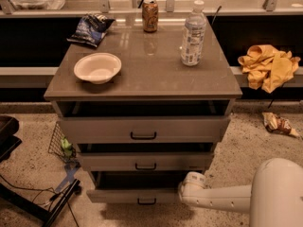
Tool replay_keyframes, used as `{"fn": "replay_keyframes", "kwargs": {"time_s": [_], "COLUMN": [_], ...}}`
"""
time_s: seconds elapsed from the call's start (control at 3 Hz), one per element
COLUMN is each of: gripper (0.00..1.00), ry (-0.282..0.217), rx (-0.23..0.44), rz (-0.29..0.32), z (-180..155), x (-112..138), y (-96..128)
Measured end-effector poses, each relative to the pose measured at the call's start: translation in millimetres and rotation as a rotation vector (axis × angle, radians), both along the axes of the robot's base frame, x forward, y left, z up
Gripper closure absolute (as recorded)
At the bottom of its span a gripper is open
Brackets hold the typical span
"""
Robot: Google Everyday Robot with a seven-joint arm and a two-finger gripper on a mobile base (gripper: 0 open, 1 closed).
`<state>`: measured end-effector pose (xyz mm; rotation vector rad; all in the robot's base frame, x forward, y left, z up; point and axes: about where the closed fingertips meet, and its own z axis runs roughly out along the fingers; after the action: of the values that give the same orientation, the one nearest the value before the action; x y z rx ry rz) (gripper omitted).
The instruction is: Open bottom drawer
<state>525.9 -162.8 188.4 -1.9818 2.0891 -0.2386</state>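
- The gripper sat low at the right end of the bottom drawer, touching its front; whether it was open or closed could not be told.
- The bottom drawer, lowest of three grey drawers, stood slightly pulled out, with a dark gap above its front.
- The middle drawer and the top drawer were also partly out; each front carried one black bar handle.
- The cabinet top held one white bowl, one water bottle, one can and one snack bag; their labels could not be read.
- One yellow cloth lay on the ledge to the right.
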Motion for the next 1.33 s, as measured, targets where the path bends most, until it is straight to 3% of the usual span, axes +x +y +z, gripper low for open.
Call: {"fn": "replay_keyframes", "kwargs": {"time_s": [1.0,1.33], "gripper": [1.00,1.00], "ry": [0.038,0.043], "rx": [0.016,0.035], "rz": [-0.003,-0.040], "z": [2.7,11.5], "x": [-4.1,-6.1], "y": [-3.9,-45.3]}}
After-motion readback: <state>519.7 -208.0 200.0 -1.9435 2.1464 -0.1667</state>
